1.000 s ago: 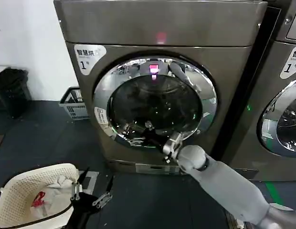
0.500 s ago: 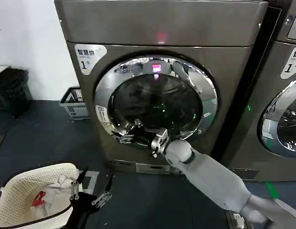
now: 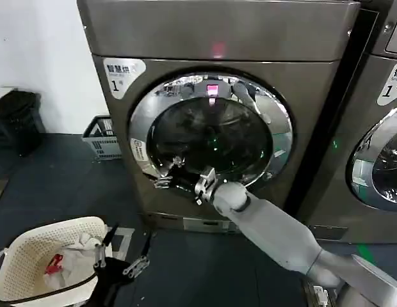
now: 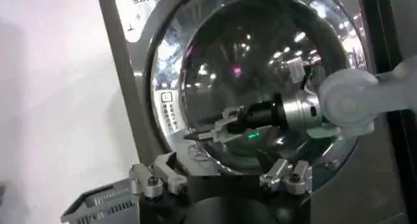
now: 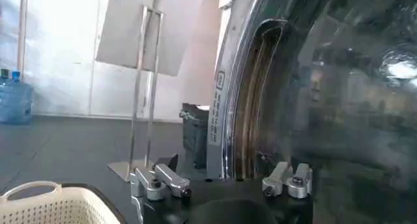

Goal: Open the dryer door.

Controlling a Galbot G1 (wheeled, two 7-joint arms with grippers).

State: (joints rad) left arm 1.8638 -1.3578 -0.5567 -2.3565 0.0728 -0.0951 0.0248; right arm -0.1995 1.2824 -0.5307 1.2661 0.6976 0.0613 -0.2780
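The bronze-grey dryer (image 3: 218,32) stands straight ahead, its "1" label at the upper left of the front. The dryer door (image 3: 211,137), a chrome ring round dark glass, lies flat against the front. My right gripper (image 3: 168,173) is at the door's lower left and open. In the right wrist view the ring's left edge (image 5: 228,108) runs between the fingers of that gripper (image 5: 221,180), just beyond their tips. My left gripper (image 3: 123,248) hangs low and open by the floor, holding nothing. The left wrist view shows the door (image 4: 260,69) and the right gripper (image 4: 208,129) past my left gripper (image 4: 221,178).
A cream laundry basket (image 3: 32,246) with clothes sits at the lower left under my left arm. A grey basket (image 3: 99,137) and a black bin (image 3: 16,118) stand left of the dryer. A second machine (image 3: 378,160) adjoins on the right.
My right gripper has slid left along the lower part of the door, from near its bottom middle to its lower left. The left arm has not moved.
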